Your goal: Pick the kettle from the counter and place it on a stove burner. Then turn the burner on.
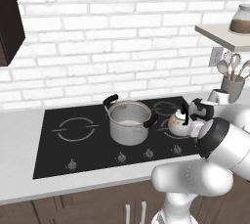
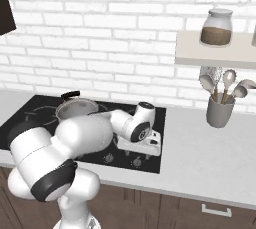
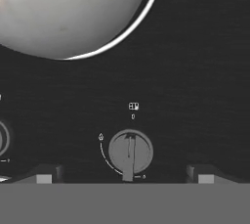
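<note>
The kettle (image 1: 179, 123), small, white and dark-handled, stands on the right side of the black cooktop (image 1: 58, 157), set into the pale counter (image 1: 19, 169). In the hand view its rounded body (image 3: 63, 12) sits inside the thin pale ring of the stove burner (image 3: 146, 15). My gripper (image 3: 126, 176) hangs open just above the cooktop's front strip, nothing held, its fingertips (image 3: 46, 176) straddling a round knob (image 3: 130, 151). The knob's bar points toward the view's bottom, away from the 0 mark above it. My forearm hides the kettle in the right base view.
A steel pot (image 1: 128, 122) with two black handles stands left of the kettle. Another knob (image 3: 2, 140) lies at the left edge, with more (image 1: 121, 157) along the front strip. A utensil holder (image 2: 220, 110) and a shelf with a jar (image 2: 216, 28) are to the right.
</note>
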### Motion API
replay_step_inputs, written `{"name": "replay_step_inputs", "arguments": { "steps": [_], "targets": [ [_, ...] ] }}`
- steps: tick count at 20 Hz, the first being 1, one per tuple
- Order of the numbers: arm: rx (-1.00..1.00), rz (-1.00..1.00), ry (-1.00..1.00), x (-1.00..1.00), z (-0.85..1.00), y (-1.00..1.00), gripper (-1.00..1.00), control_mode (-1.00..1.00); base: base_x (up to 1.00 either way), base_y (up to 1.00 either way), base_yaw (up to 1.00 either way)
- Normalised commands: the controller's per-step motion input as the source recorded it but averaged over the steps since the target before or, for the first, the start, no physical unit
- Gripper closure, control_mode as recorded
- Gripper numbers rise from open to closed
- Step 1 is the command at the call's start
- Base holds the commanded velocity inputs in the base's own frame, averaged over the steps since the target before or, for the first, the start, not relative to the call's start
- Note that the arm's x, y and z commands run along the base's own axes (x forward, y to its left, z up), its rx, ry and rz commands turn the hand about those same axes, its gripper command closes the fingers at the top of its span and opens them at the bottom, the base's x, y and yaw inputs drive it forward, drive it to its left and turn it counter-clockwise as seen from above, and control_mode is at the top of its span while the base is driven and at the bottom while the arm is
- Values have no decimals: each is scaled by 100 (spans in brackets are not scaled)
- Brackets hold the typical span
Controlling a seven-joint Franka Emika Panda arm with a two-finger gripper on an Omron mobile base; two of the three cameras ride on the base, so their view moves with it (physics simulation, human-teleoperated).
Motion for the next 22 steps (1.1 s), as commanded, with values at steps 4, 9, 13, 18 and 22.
{"name": "replay_step_inputs", "arguments": {
  "steps": [4, 9, 13, 18, 22],
  "targets": [
    [0, 10, -3, 0, -4, -2, -100, -100, 0, 0, 0],
    [-1, 9, 6, 0, -13, 0, -100, -100, 0, 0, 0],
    [0, 2, 0, 0, -16, 0, -100, -100, 0, 0, 0],
    [0, 0, 0, 0, -14, 0, -100, -100, 0, 0, 0],
    [0, 0, 0, 0, -16, 0, -100, -100, 0, 0, 0]
  ]
}}
